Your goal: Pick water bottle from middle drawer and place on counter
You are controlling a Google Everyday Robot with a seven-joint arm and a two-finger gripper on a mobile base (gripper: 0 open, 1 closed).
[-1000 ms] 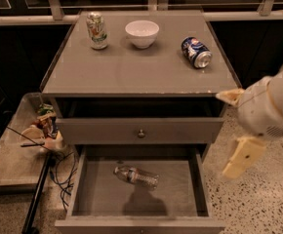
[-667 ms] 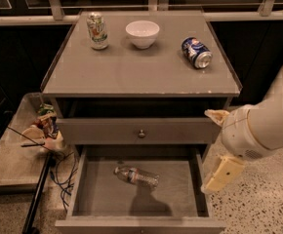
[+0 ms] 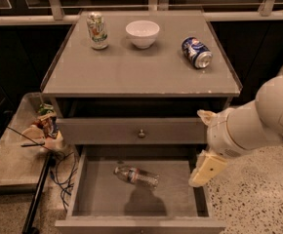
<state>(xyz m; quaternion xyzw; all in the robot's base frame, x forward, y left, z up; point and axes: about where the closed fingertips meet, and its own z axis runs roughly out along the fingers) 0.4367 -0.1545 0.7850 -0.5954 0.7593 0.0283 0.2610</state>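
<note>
Arm swung left and down: cream gripper (image 3: 207, 168) now at the right wall of the wide shallow grey middle drawer (image 3: 97, 199); fully open. Small clear ribbed plastic water bottle (image 3: 135, 175) lies on its side mid-floor, well apart. Descend from above and grasp across the barrel.

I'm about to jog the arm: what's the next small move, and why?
Probably ease the gripper leftward over the water bottle: the bottle lies on its side mid-floor in the open middle drawer, while the gripper hangs by the drawer's right wall, clear of the bottle.
</note>
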